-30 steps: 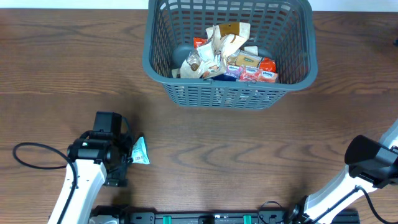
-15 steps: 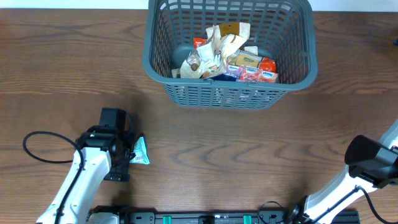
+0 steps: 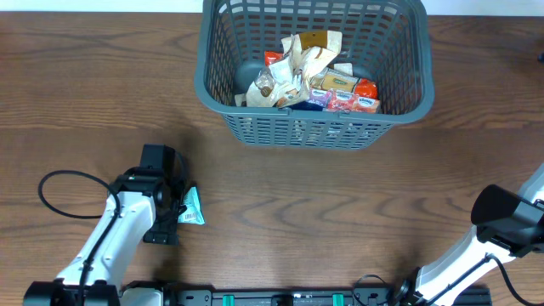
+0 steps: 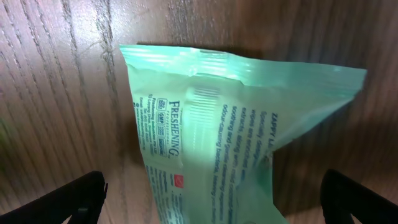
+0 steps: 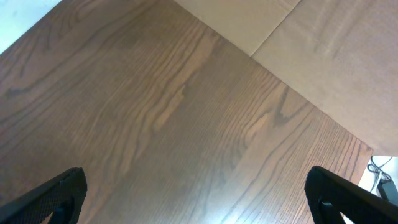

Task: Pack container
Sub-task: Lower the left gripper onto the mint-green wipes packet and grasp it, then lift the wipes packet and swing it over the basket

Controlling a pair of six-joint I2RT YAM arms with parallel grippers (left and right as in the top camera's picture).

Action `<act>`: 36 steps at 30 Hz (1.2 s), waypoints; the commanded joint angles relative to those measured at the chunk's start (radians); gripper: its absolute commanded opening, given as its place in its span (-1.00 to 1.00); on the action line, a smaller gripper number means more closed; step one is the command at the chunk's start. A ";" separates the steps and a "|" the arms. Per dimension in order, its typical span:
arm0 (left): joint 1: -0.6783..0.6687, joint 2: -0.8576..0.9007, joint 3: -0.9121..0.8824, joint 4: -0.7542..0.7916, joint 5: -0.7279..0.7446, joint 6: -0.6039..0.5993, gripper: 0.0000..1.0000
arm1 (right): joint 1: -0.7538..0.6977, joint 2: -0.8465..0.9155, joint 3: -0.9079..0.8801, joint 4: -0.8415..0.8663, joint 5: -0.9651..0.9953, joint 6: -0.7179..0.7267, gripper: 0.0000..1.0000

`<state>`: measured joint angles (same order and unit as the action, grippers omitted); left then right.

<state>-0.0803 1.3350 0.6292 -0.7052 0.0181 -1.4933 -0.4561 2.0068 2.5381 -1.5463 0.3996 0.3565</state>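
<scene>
The container [image 3: 255, 127], a grey-blue slotted basket, stood at the far middle of the desk [image 3: 340, 195]. A heap of snack packets [image 3: 310, 76] lay on its bottom: crumpled pale wrappers, a yellow box and orange-red packs.

Well apart from it, at the near left, a pale green packet [image 3: 192, 207] lay flat on the wood, with small blue print running along its face in the left wrist view. The left tool [image 4: 214, 199] hung over this packet with its fingers spread wide. One dark fingertip [image 4: 81, 196] showed at either lower corner of that view, with the packet between them and neither tip touching it. A black cable [image 3: 51, 191] looped beside the left arm.

At the near right edge, the right tool [image 5: 202, 199] was likewise spread wide, with only bare wood beneath it.
</scene>
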 commanded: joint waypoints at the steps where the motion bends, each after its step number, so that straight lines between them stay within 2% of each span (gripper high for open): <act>1: 0.003 0.017 -0.010 0.002 -0.030 -0.013 0.97 | -0.002 0.010 -0.004 0.002 0.011 0.013 0.98; 8: 0.003 0.018 -0.094 0.121 0.001 -0.013 0.97 | -0.002 0.010 -0.004 0.002 0.010 0.013 0.98; 13: 0.003 0.017 -0.107 0.128 -0.003 -0.003 0.97 | -0.002 0.010 -0.004 0.002 0.010 0.013 0.99; 14: 0.003 0.017 -0.107 0.128 -0.003 0.000 0.83 | -0.002 0.010 -0.004 0.002 0.010 0.013 0.98; 15: 0.003 0.017 -0.107 0.128 -0.003 0.006 0.45 | -0.002 0.010 -0.004 0.002 0.010 0.013 0.99; 17: 0.003 0.017 -0.107 0.132 -0.002 0.019 -0.56 | -0.002 0.010 -0.004 0.002 0.010 0.013 0.99; 18: 0.003 0.017 -0.106 0.133 -0.002 0.022 -0.89 | -0.002 0.010 -0.004 0.002 0.010 0.013 0.98; 23: 0.003 0.016 -0.106 0.179 0.019 0.045 -0.89 | -0.002 0.010 -0.004 0.002 0.010 0.013 0.98; 26: 0.004 0.009 -0.093 0.266 0.043 0.158 -0.89 | -0.002 0.010 -0.004 0.002 0.010 0.013 0.98; 30: 0.008 -0.033 0.018 0.302 0.025 0.393 -0.89 | -0.002 0.010 -0.004 0.002 0.010 0.013 0.98; 33: 0.025 -0.084 0.171 0.246 -0.035 0.523 -0.89 | -0.002 0.010 -0.004 0.002 0.010 0.013 0.98; 36: 0.042 -0.134 0.374 0.127 -0.145 0.632 -0.88 | -0.002 0.010 -0.004 0.002 0.011 0.013 0.98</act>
<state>-0.0574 1.2713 0.8238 -0.5343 0.0002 -1.0554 -0.4561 2.0068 2.5381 -1.5463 0.3992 0.3565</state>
